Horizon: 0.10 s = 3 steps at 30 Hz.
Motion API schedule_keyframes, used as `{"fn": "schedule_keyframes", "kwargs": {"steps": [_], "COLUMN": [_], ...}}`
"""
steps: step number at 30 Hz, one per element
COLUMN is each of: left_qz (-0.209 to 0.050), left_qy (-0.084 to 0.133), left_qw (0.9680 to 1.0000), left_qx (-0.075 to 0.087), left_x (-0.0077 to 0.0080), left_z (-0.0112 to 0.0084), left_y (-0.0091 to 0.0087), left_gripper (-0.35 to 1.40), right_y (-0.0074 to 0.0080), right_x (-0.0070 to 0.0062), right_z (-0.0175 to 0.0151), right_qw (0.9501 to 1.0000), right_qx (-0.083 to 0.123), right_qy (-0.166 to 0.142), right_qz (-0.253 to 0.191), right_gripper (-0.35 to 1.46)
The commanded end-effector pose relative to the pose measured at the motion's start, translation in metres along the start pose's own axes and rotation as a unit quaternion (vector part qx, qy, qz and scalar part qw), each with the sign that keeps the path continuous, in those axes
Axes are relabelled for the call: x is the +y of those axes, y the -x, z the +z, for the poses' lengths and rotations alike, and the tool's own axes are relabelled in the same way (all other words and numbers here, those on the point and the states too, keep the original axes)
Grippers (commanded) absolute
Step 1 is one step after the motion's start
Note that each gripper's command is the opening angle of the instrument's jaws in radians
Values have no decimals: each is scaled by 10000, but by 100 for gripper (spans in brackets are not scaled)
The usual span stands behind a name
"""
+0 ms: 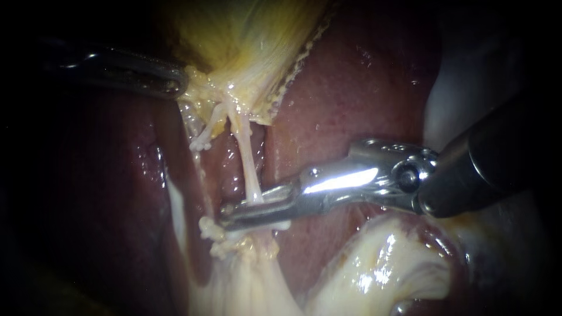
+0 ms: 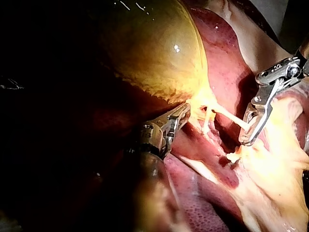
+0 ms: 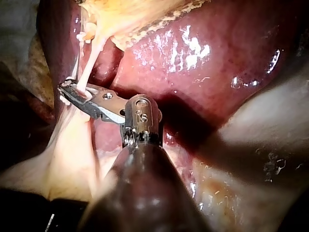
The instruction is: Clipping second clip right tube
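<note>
Okay, our right instrument (image 1: 254,209) sits crosswise on the right tube (image 1: 246,158), jaws clamped on it; tube runs up toward the gallbladder (image 1: 234,29).

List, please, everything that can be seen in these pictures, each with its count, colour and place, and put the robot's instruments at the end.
gallbladder: one, yellow-green, above the tube, lying against the liver.
liver: one, dark red and glistening, behind and around everything else.
tube: one, pale whitish, stretched from the gallbladder's base down to the pale tissue.
pale tissue: one mass, cream-white, below the right instrument.
left instrument: one, dark metal, jaws shut on the gallbladder's lower edge.
right instrument: one, shiny silver tip on a dark shaft, jaws shut on the tube near its lower end.
</note>
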State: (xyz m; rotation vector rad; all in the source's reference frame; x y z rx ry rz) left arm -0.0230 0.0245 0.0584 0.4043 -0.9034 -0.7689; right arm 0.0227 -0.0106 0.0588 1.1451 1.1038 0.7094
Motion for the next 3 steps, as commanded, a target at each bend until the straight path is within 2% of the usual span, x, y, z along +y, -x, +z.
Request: {"fn": "schedule_keyframes", "kwargs": {"steps": [1,3], "left_qz": [0,0], "left_qy": [-1,-1], "left_qw": [10000,10000], "left_qx": [0,0], "left_x": [0,0], "left_z": [0,0], "left_y": [0,0], "left_gripper": [-35,-35], "right_y": [0,1], "right_x": [0,0], "right_z": [0,0], "right_qw": [10000,10000], "right_qx": [-1,-3], "right_qy": [-1,-2], "right_qz": [-2,-3], "right_gripper": [-35,-35]}}
